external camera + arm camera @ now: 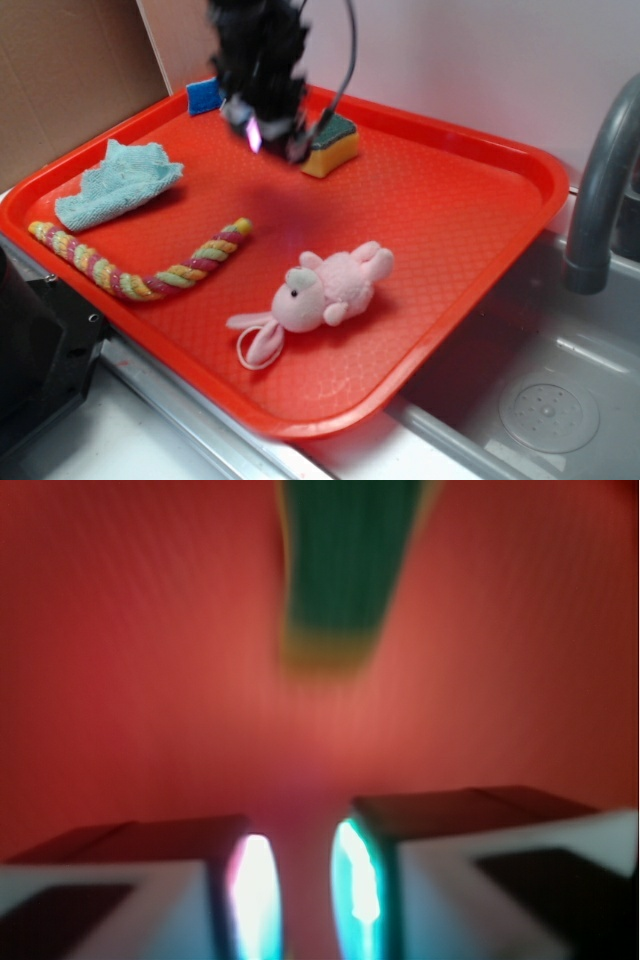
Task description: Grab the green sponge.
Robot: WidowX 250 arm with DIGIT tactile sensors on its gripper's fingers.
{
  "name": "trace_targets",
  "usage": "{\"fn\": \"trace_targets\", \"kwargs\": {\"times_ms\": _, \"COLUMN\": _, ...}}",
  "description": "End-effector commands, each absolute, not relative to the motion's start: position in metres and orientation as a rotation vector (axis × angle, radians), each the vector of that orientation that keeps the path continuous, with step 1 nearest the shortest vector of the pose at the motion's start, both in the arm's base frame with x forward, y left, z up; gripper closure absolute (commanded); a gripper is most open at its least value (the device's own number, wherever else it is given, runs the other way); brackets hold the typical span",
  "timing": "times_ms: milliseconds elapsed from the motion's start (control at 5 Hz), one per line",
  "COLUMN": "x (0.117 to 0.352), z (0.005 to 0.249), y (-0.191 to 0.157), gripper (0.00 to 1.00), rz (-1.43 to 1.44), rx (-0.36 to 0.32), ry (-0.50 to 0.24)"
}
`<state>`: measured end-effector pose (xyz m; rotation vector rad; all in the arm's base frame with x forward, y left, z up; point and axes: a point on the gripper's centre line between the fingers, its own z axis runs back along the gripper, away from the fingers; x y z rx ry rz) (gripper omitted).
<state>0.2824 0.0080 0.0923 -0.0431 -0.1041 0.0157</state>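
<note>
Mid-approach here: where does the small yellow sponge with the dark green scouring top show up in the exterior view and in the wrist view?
Exterior: the yellow foam sponge with the dark green top lies near the far edge of the red plastic tray, just right of the blurred gripper.
Wrist: blurred, at top centre, ahead of the gripper, apart from its fingertips.
Shared landmark: the red tray floor around the sponge.

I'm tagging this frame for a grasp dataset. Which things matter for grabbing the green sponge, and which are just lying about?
Belongs to the job:
green sponge, at the tray's far side
gripper, just left of the sponge, nothing between its fingers

Just lying about:
pink plush
striped rope
teal cloth
blue block
red tray holding them all
faucet
</note>
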Motion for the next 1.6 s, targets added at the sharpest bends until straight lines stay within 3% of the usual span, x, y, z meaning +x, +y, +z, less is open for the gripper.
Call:
{"fn": "trace_targets", "kwargs": {"times_ms": 0, "x": 0.252, "z": 0.176, "y": 0.021, "gripper": 0.29, "rz": 0.035, "rx": -0.03, "ry": -0.176}}
{"fn": "trace_targets", "kwargs": {"times_ms": 200, "x": 0.252, "z": 0.176, "y": 0.021, "gripper": 0.0, "rz": 0.035, "rx": -0.03, "ry": -0.176}}
{"fn": "trace_targets", "kwargs": {"times_ms": 600, "x": 0.252, "z": 0.176, "y": 0.021, "gripper": 0.0, "rz": 0.035, "rx": -0.03, "ry": -0.176}}
{"fn": "trace_targets", "kwargs": {"times_ms": 800, "x": 0.275, "z": 0.149, "y": 0.003, "gripper": 0.0, "rz": 0.113, "rx": -0.015, "ry": -0.21}}
{"fn": "trace_targets", "kwargs": {"times_ms": 1000, "x": 0.285, "z": 0.128, "y": -0.014, "gripper": 0.0, "rz": 0.13, "rx": -0.058, "ry": -0.21}}
{"fn": "trace_targets", "kwargs": {"times_ms": 1200, "x": 0.29, "z": 0.099, "y": -0.026, "gripper": 0.0, "rz": 0.126, "rx": -0.066, "ry": -0.152}}
{"fn": "trace_targets", "kwargs": {"times_ms": 1400, "x": 0.292, "z": 0.081, "y": -0.017, "gripper": 0.0, "rz": 0.134, "rx": -0.012, "ry": -0.124}}
